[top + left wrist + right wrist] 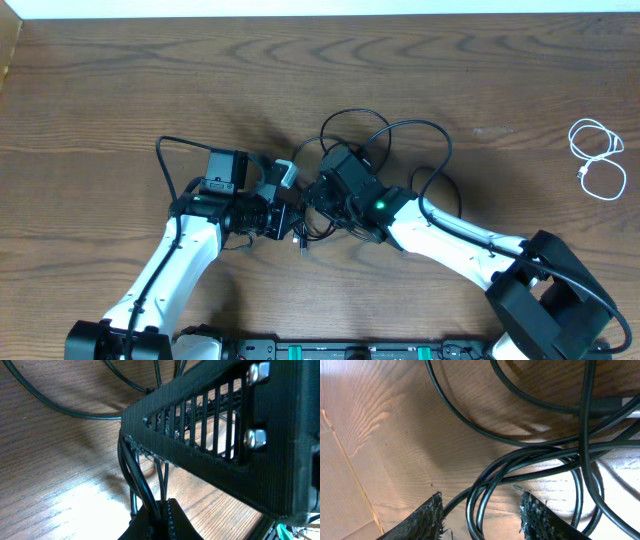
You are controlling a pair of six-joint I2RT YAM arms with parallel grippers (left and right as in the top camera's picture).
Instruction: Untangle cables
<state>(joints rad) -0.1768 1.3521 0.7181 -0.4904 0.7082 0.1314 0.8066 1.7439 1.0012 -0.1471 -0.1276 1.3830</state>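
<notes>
A tangle of black cables (352,150) lies mid-table, with loops spreading up and to the right. In the left wrist view my left gripper (163,510) is shut on a few black cable strands (134,466) that rise from its jaws. Close in front of it is the right gripper's slatted black body (220,445). My right gripper (482,512) is open, its fingers (431,517) either side of doubled black cable strands (485,487) without touching them. From overhead the left gripper (292,215) and the right gripper (318,192) meet at the tangle. A white cable (597,160) lies coiled far right.
The wooden table (120,90) stretches around the tangle. Both arms reach in from the front edge, the left arm (175,260) and the right arm (460,240). The table's back edge runs along the top of the overhead view.
</notes>
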